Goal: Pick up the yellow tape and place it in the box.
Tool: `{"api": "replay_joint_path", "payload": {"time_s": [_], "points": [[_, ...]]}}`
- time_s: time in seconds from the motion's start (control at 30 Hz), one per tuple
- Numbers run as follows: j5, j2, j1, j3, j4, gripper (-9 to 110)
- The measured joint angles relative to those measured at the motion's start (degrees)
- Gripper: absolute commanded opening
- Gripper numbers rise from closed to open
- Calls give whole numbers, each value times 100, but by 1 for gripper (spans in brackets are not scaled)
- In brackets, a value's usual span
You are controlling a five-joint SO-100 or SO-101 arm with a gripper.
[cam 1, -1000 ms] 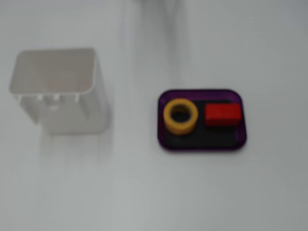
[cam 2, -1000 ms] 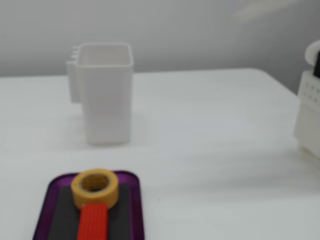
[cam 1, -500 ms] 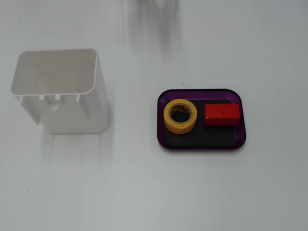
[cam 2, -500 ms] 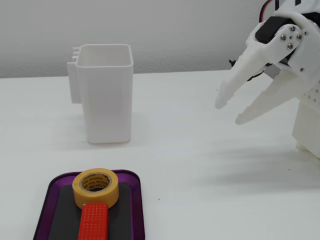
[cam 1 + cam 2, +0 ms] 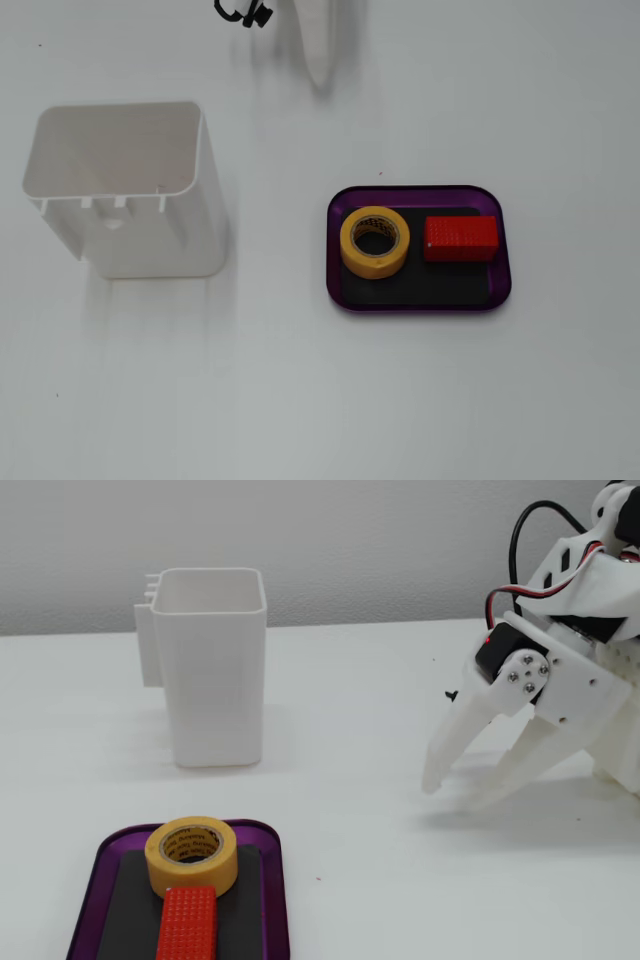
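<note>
The yellow tape lies flat inside the purple box, on the left part of its black floor, in a fixed view from above. It also shows in a fixed view from the side, at the far end of the box. A red block lies beside it in the box, also seen from the side. My white gripper is open and empty, its tips low over the table, well right of the box. From above only one white finger shows at the top edge.
A tall white plastic container stands left of the box in a fixed view from above; from the side it stands behind the box. The arm's body and wires fill the right edge.
</note>
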Motion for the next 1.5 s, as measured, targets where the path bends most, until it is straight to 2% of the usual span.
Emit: {"api": "replay_joint_path", "payload": {"time_s": [0.1,1.5], "points": [[0,0,0,105,0,-1],[0,0,18,352,0,0]]}}
